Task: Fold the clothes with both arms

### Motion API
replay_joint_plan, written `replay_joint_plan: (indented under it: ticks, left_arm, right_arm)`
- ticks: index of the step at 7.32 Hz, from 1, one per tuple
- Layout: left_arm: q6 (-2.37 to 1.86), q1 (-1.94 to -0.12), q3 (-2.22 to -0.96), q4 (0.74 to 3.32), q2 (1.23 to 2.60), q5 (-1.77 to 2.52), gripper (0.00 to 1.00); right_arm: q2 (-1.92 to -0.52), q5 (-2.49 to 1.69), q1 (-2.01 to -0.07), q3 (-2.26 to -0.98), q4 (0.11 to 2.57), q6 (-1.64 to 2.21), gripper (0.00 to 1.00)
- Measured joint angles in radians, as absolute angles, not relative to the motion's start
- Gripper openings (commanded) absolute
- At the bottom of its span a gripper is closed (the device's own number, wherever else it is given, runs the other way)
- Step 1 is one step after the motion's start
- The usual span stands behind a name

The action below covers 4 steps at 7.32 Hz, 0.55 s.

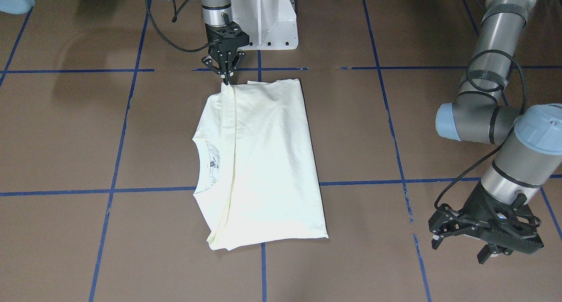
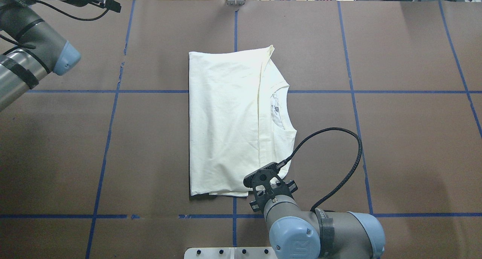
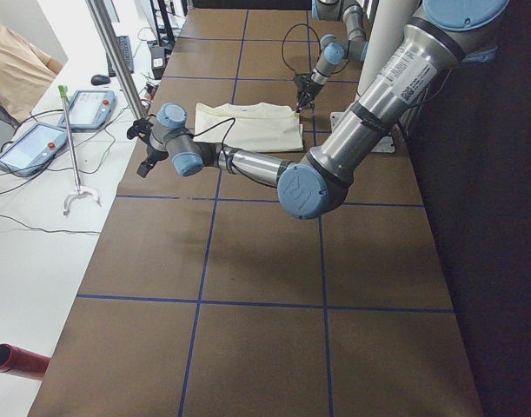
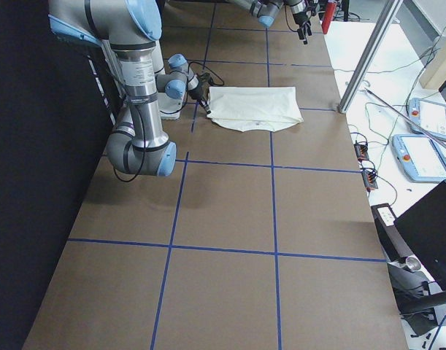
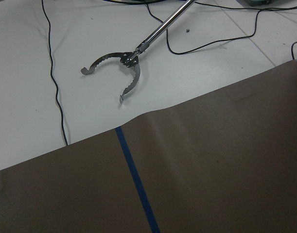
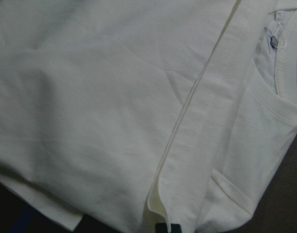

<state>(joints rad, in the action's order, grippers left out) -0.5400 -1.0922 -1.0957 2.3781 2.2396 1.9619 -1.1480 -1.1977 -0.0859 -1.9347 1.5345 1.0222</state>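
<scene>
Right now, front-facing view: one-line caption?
Right gripper pinches a corner of the folded shirt; left gripper hovers open, apart.

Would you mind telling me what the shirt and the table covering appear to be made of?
The shirt looks like soft, matte cream knit fabric, probably cotton: it creases gently and shows a stitched hem. The table covering appears to be matte brown paper or a similar thin sheet: its edge ripples slightly in the left wrist view.

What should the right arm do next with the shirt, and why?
Probably give a small pull, then open the right gripper and lift clear. It is pinched shut on the folded edge of the shirt, at the corner nearest the robot. The shirt already lies flat and doubled, and the left gripper hangs open well off to the side, so only a small pull seems pending.
</scene>
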Motion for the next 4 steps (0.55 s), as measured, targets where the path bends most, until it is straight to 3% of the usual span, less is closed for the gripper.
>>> replay_joint_plan:
  ticks: [4]
  left_arm:
    - [-0.539,-1.087,-1.096,2.379,2.239,1.962,1.00]
  right_arm:
    - [-1.216,-1.200,-0.113,-1.998,1.537,1.172,0.00]
